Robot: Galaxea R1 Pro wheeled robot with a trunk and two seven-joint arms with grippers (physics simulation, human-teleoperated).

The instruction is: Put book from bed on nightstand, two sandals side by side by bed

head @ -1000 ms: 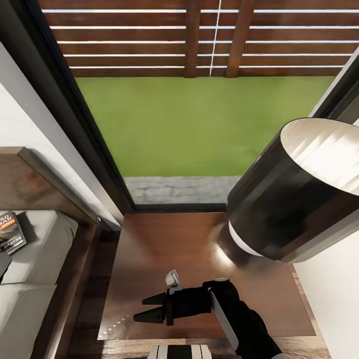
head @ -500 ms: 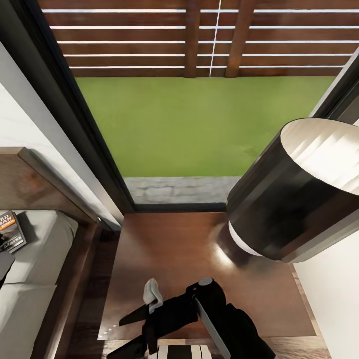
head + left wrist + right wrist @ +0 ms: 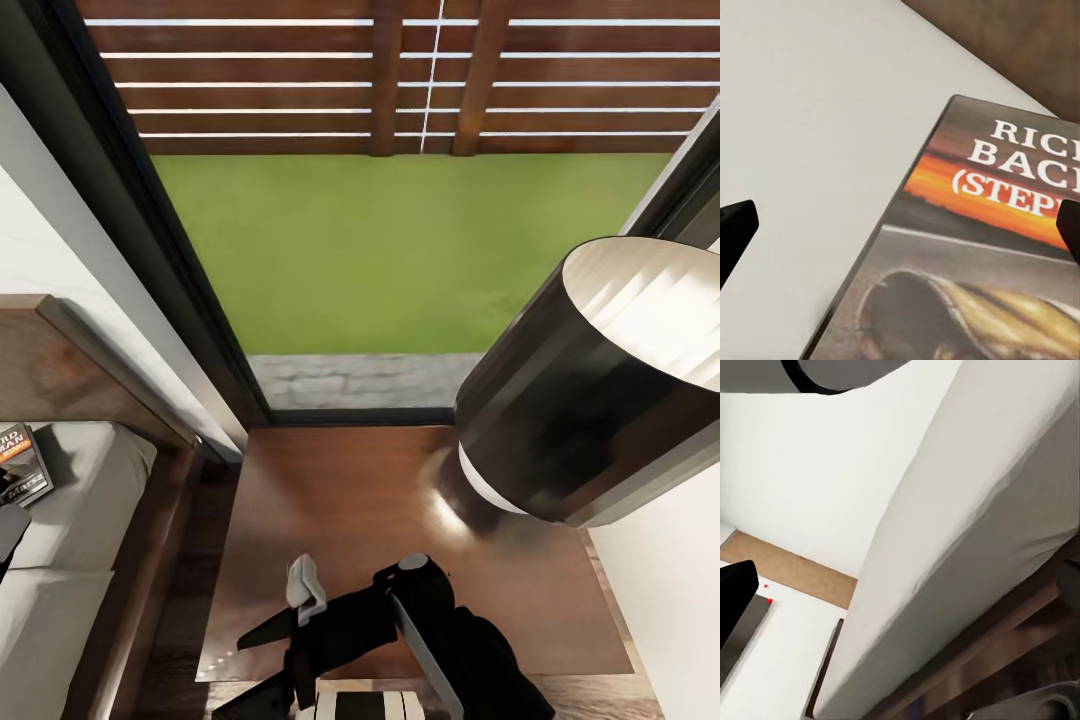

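The book (image 3: 975,247), with white lettering and an orange band, lies on the pale mattress of the bed (image 3: 85,500). In the head view the book (image 3: 20,465) sits at the far left edge. My left gripper (image 3: 900,229) hovers open just above it, one dark fingertip over the mattress beside it, the other over the cover. My right gripper (image 3: 228,678) is open over the near left corner of the nightstand (image 3: 330,490), holding nothing. In the right wrist view the bed's mattress side (image 3: 967,525) and dark frame (image 3: 990,660) show. A sandal shows in part at the bottom right of that view.
A black-shaded lamp (image 3: 590,390) stands on the nightstand's right half, its shade close to my right arm. The wooden headboard (image 3: 50,365) rises at left. A dark-framed window (image 3: 200,330) looks onto grass and a wooden fence behind the nightstand.
My right gripper has turned and dropped toward the nightstand's near left corner, its fingers spreading wider. In the last half second it barely moved. The book has stayed put.
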